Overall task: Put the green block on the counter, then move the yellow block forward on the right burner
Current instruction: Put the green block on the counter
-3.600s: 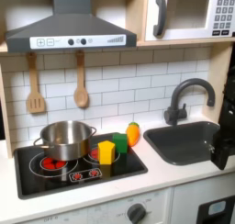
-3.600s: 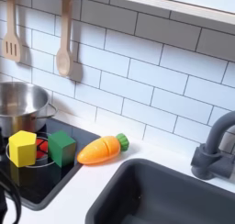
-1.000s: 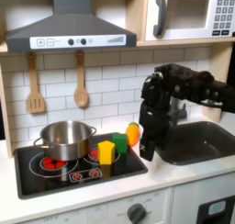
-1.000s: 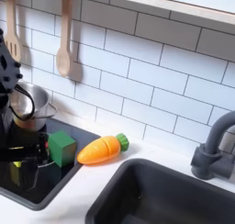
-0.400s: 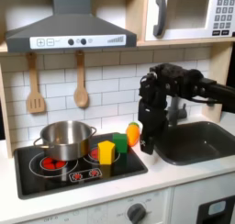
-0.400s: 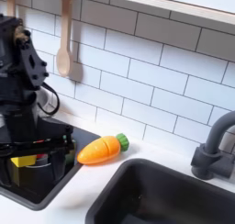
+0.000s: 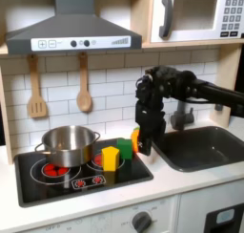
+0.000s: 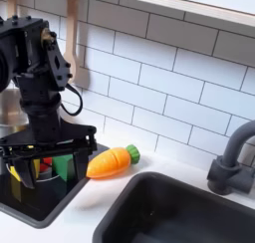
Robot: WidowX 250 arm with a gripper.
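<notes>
Toy kitchen fittings, all at rest.

Steel pot (image 7: 67, 144) at left of centre in the first exterior view, on the black stovetop (image 7: 67, 182). Carrot toy (image 8: 110, 161) lying centre-left in the second exterior view. Grey sink (image 7: 205, 147) lower right, faucet (image 8: 232, 153) at right edge. Wooden spatula (image 7: 36, 88), spoon (image 7: 84, 84) hanging left; range hood (image 7: 71, 27), microwave (image 7: 195, 14) along top.

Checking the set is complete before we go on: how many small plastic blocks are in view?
2. The yellow block sits on the stovetop's right burner; the green block stands right beside it, near the gripper. The arm could be hiding others.
</notes>
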